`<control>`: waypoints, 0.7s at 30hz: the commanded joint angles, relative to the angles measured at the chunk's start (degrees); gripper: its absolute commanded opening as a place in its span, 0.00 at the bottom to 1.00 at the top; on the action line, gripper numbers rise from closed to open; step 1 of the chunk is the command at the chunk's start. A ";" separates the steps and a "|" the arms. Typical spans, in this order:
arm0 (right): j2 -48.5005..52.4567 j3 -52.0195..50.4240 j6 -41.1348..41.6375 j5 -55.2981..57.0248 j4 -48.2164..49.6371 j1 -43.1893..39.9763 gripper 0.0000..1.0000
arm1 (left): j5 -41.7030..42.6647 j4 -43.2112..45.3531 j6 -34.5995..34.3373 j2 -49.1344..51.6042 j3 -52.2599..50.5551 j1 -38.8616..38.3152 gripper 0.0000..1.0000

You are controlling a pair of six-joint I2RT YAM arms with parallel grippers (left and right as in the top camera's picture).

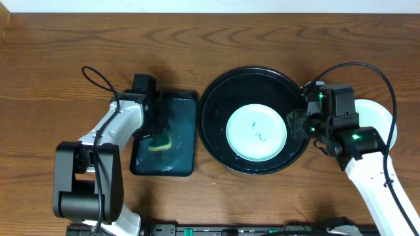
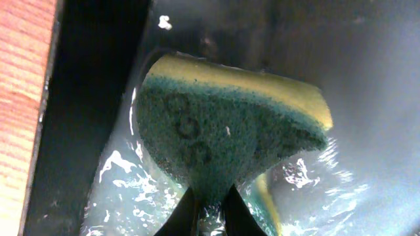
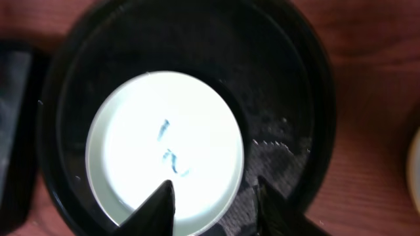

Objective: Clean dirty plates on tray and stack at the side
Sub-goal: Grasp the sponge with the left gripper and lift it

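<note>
Your left fingers [image 2: 186,219] clench the sponge [image 2: 216,137] in the rectangular tray [image 1: 184,113]; your right fingers [image 3: 156,211] stand spread over the scribbled plate [image 3: 131,141] in the round tray [image 3: 282,85].

Overhead's even and sharp. Right wrist plate [image 3: 167,151] is blown-out white, left wrist sponge [image 2: 210,137] soft, wet glare lower left.

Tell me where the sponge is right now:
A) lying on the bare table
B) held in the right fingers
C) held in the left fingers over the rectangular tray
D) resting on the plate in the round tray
C: the sponge is pinched in the left fingers over the wet rectangular tray, while the plate in the round tray carries only blue marks.
</note>
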 commanded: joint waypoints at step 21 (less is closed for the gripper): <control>32.20 0.90 -1.31 -9.75 5.60 -4.09 0.17 | 14.88 -12.35 3.78 -10.32 16.35 -10.34 0.07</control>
